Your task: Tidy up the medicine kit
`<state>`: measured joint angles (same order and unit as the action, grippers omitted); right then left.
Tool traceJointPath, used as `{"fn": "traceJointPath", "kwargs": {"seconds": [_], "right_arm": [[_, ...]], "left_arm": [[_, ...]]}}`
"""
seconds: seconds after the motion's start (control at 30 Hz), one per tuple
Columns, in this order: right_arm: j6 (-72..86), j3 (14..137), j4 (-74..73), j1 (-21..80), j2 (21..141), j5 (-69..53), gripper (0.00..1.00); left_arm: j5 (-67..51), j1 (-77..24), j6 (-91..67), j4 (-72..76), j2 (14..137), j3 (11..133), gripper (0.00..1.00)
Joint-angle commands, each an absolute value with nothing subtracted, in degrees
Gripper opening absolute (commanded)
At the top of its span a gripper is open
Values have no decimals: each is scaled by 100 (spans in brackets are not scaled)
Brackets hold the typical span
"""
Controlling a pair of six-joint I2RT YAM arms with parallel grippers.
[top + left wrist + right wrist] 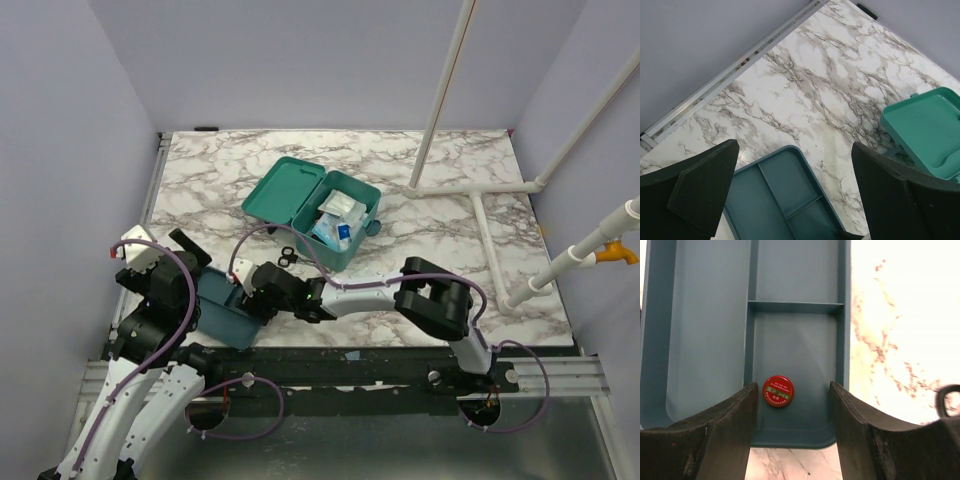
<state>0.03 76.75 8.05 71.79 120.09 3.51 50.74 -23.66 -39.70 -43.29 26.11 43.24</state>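
Observation:
The medicine kit [345,225] stands open mid-table, its lid [285,190] laid back to the left and white and blue packets inside. Its lid also shows in the left wrist view as the kit's lid [930,130]. A darker teal compartment tray [222,312] lies near the front left. My right gripper [794,388] is open over the tray's small end compartment, and a small red round tin [778,391] lies flat there, close to the left finger and apart from both. My left gripper [795,185] hangs open above the tray's [775,195] far corner, holding nothing.
Black scissors [287,257] lie on the marble between tray and kit, and one handle ring of the scissors [950,400] shows to the right of my right gripper. White pipes [480,190] run across the back right. A rail [735,67] edges the table's left side.

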Motion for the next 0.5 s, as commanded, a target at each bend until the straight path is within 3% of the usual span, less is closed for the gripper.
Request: {"fn": "traceJointPath", "kwargs": {"seconds": [0.0, 0.2, 0.47], "right_arm": [[96, 7526, 944, 7167, 11446, 1204, 63], [117, 7231, 775, 7157, 10743, 2143, 68], [464, 6368, 224, 7157, 9574, 2531, 71]], "left_arm": [[4969, -2329, -3783, -4171, 2554, 4245, 99], [4756, -2333, -3625, -4055, 2555, 4211, 98], [4274, -2332, -3269, -3804, 2603, 4158, 98]]}}
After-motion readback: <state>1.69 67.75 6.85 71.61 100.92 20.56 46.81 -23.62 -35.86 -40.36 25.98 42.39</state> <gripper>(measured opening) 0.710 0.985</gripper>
